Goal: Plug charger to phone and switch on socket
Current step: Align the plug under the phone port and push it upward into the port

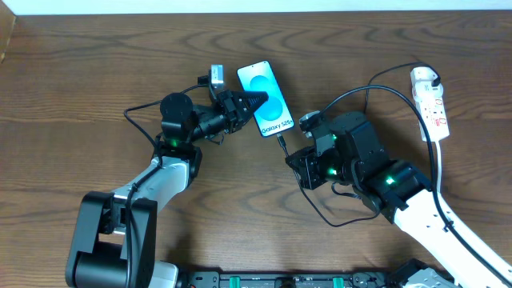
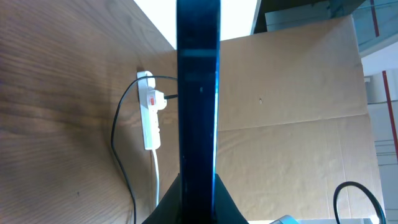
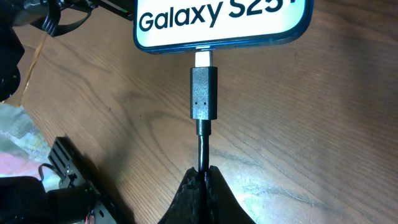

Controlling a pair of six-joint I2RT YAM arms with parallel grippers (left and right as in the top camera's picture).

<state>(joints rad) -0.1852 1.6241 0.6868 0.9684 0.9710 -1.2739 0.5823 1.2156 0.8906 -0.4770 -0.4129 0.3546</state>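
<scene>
The phone (image 1: 266, 99) is held up off the table, light-blue screen up with "Galaxy S25+" text. My left gripper (image 1: 250, 102) is shut on its left edge; in the left wrist view the phone's dark edge (image 2: 198, 93) runs up between the fingers. My right gripper (image 1: 294, 155) is shut on the charger cable just behind the black plug (image 3: 203, 93). The plug's metal tip sits at the phone's bottom port (image 3: 203, 53), partly in. The black charger cable (image 1: 352, 96) runs to a white adapter on the socket (image 1: 430, 100), a white power strip at the right, also in the left wrist view (image 2: 151, 115).
A cardboard sheet (image 2: 292, 112) stands past the table's far edge. The power strip's white cord (image 1: 438, 184) runs down the right side under my right arm. Loose loops of black cable (image 1: 336, 218) lie beside the right arm. A rack of equipment sits along the front edge (image 1: 280, 280).
</scene>
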